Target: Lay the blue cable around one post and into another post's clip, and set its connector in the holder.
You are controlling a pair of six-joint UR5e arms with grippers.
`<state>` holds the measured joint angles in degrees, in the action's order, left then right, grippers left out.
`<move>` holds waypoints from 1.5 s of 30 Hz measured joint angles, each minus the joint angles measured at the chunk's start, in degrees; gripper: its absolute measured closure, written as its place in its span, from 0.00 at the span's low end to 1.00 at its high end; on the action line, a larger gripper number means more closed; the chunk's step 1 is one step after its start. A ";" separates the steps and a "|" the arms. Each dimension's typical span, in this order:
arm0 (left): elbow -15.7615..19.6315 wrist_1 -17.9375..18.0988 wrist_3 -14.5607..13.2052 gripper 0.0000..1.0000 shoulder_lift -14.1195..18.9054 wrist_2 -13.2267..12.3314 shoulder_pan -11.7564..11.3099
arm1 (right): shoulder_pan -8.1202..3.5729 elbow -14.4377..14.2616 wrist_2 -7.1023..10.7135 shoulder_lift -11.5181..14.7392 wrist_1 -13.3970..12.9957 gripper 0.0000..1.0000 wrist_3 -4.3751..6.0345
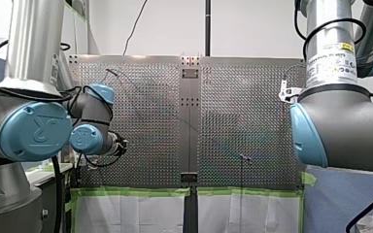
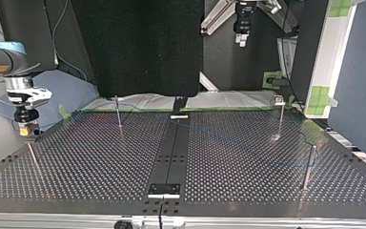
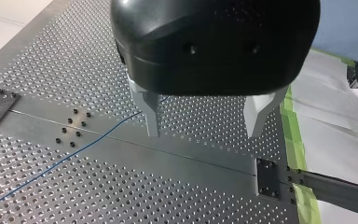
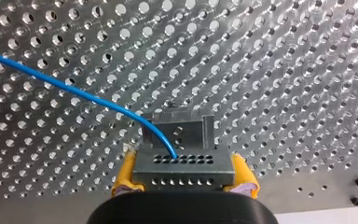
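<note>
In the right wrist view my right gripper (image 4: 184, 181) is shut, its yellow pads (image 4: 127, 175) clamping a grey metal connector (image 4: 184, 165). The blue cable (image 4: 74, 91) leaves the connector's top and runs off over the perforated table. A small metal bracket (image 4: 182, 128) sits just ahead of the connector. At the top view's left, my right gripper (image 2: 27, 130) hangs right above a thin post (image 2: 32, 155). My left gripper (image 3: 205, 126) hovers open over the table's centre strip, with the cable (image 3: 74, 154) beside one finger and nothing between them. In the top view it (image 2: 242, 42) hangs high at the back.
Three more thin posts stand on the table in the top view: one at the back left (image 2: 118, 114), one with a clip on top (image 2: 280, 112) at the back right, one at the right (image 2: 308, 167). Dark plates (image 2: 164, 190) lie on the centre strip. Green tape (image 1: 136, 191) edges the table.
</note>
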<state>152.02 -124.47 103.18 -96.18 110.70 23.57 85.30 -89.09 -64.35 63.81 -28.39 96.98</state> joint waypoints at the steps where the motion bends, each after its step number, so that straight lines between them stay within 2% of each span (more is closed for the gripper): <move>1: 0.00 0.00 0.00 0.12 0.00 0.00 0.00 | 0.00 0.10 0.08 -0.16 0.07 1.00 0.00; 7: 0.01 -0.05 0.00 0.12 0.00 0.00 0.00 | 0.00 1.05 0.42 -1.64 0.97 1.00 -0.41; 14: 0.01 0.00 0.00 0.12 0.00 0.00 0.00 | -0.09 2.23 1.19 -1.94 1.84 1.00 -0.80; 21: 0.01 -0.03 0.00 0.12 0.00 0.08 0.01 | -0.41 3.16 3.27 -1.95 3.03 1.00 -2.59; 28: -0.06 0.01 0.00 0.12 -0.01 0.05 -0.01 | -0.76 3.24 4.27 -1.94 2.68 1.00 -3.66; 38: -0.32 -0.31 -0.05 0.12 0.00 0.00 -0.07 | -1.50 3.66 5.21 -1.94 2.21 1.00 -3.71; 45: -0.41 -0.63 -0.08 0.12 -0.01 0.00 -0.09 | -1.65 3.69 6.11 -1.98 2.30 1.00 -2.76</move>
<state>151.61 -125.10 103.09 -96.19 110.70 23.49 83.65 -85.40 -58.24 61.83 -26.08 94.21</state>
